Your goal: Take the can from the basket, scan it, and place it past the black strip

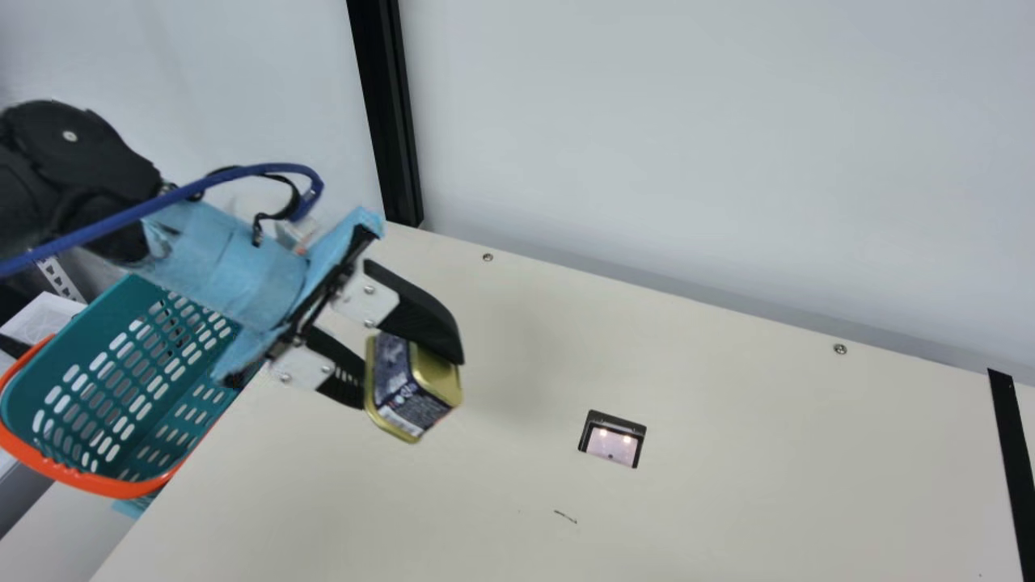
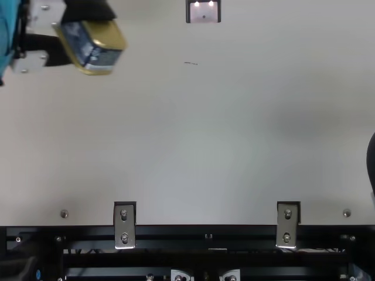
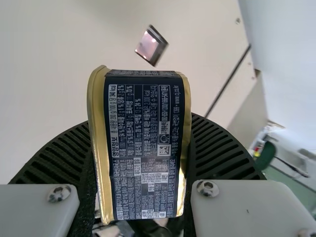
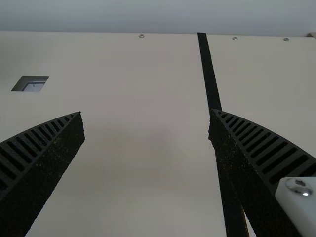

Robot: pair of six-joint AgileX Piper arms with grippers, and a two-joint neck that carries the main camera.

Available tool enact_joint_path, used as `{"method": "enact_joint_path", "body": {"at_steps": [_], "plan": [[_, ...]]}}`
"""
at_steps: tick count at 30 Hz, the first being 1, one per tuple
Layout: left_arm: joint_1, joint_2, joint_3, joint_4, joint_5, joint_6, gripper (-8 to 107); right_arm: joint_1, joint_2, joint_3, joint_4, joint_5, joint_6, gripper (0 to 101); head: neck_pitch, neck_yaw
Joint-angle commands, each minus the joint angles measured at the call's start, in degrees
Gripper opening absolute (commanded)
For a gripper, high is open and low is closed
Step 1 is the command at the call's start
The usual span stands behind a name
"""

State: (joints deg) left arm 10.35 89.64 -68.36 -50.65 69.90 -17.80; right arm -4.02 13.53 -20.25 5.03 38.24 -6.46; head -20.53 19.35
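So my left gripper [image 1: 411,373] has its fingers clamped on the can [image 1: 416,396], held tilted in the air over the cream table [image 1: 728,453], between the teal basket [image 1: 133,295] and the little lit scanner window [image 1: 613,444]. Tabletop's pretty plain: screw heads by the far edge, a small dark scribble [image 1: 565,516] near the window, and the black strip [image 1: 1011,461] well off to the right. Top view shows two metal brackets [image 2: 124,225] at the near edge. Room-wise, a pale wall [image 1: 687,162] with a black post [image 1: 388,121] behind. Right gripper [image 2: 372,164] has its fingers wide apart, fwiw.
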Motion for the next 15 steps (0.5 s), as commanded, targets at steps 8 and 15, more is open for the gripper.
{"method": "enact_joint_path", "body": {"at_steps": [8, 15], "plan": [[-3.8, -1.8, -0.2, -7.0, 0.0, -7.5, 10, 0.0, 0.0, 0.0, 0.0, 0.0, 0.0, 101, -1.7, 1.4], [-6.0, -4.3, 0.1, -9.5, 0.0, -10.2, 10, 0.0, 0.0, 0.0, 0.0, 0.0, 0.0, 101, -1.7, 1.4]]}}
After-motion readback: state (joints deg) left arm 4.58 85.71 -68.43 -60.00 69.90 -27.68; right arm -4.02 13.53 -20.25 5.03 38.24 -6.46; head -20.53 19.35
